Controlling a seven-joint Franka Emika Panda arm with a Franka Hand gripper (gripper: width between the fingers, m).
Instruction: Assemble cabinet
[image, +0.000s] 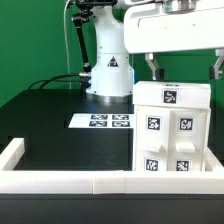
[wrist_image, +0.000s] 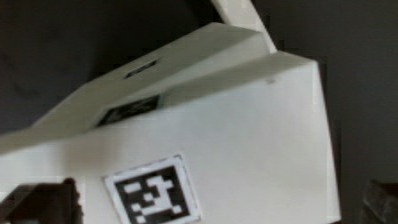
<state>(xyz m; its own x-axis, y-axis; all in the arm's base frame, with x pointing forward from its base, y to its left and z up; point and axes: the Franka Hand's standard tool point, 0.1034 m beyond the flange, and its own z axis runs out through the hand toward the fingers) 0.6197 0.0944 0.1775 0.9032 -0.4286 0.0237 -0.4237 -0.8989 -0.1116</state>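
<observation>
Cabinet (image: 170, 128) at surface (image: 60, 125) front right: rigid, light, smooth-walled. No grip across top panel edges. Jaws just above top; wide open.

The black table (image: 40, 130) is carrying the marker board (image: 103, 121), lying flat, and the cabinet (image: 170, 140), standing beside it.

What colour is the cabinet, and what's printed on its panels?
White cabinet, with square black-and-white tags on its panels; the exterior view shows it best.
</observation>
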